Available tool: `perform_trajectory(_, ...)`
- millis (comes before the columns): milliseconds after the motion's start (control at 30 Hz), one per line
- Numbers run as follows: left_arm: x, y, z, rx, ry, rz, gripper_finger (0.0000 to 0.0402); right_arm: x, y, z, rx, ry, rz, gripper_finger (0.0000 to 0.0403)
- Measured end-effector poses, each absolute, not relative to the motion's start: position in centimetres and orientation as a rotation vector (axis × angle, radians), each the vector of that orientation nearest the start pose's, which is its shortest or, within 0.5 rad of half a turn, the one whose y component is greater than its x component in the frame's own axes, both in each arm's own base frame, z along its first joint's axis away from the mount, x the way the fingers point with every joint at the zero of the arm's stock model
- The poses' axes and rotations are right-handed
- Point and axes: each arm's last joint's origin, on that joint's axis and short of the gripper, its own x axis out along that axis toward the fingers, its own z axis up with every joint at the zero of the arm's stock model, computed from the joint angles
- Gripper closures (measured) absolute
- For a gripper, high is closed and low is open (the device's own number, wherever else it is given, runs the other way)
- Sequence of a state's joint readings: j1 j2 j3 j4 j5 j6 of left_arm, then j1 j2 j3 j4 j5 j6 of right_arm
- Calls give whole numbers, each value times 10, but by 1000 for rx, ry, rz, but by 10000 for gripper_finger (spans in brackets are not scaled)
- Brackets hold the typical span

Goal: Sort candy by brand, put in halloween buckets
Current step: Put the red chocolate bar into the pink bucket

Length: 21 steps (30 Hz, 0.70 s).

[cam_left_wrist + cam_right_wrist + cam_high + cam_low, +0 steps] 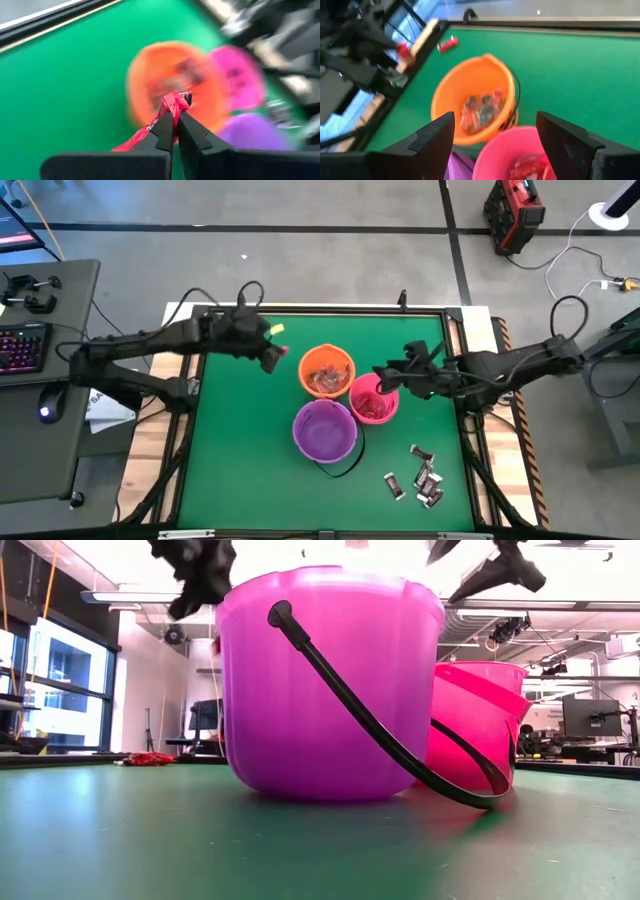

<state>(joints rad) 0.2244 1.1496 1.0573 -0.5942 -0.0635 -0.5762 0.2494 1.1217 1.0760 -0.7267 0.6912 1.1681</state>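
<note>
1. Left gripper (pixel 175 117) pinched shut on a small bright red crinkled-wrapper candy (pixel 172 102), held above the green felt table (pixel 240 450) left of centre in the high view, just left of the round orange plastic bucket (pixel 327 370).
2. Judged very light, soft and crinkly; held by the wrapper's bunched middle, with a loose tail trailing back beside the fingers. Likely slippery foil, so a firm pinch on the bunched part seems safer than on a twisted end.
3. Right gripper (pixel 495 135) spread wide and empty, hovering over the round pink plastic bucket (pixel 373 399) right of centre.
4. Orange bucket already holding several red-and-clear wrapped pieces; pink bucket holding red ones too.
5. Round purple plastic bucket (pixel 325 430) with thin black handle (pixel 380 730) sitting below centre, touching or just beside the other two.
6. Dark brown-and-silver wrapped candies (pixel 420 475) lying loose at lower right, still unsorted; one more red piece (pixel 447 44) near the table's far edge in the right wrist view.
</note>
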Motion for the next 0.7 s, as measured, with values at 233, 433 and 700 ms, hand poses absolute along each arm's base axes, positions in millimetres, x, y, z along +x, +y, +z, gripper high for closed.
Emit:
perform_trajectory(233, 276, 10, 331, -641, 327, 264, 401, 201, 32, 339, 738, 288, -751, 130)
perform_trajectory(433, 323, -9, 314, -664, 199, 125, 401, 201, 31, 340, 707, 276, -767, 130)
perform_trajectory(700, 369, -28, 277, -743, 104, -37, 401, 201, 30, 340, 708, 267, -777, 130)
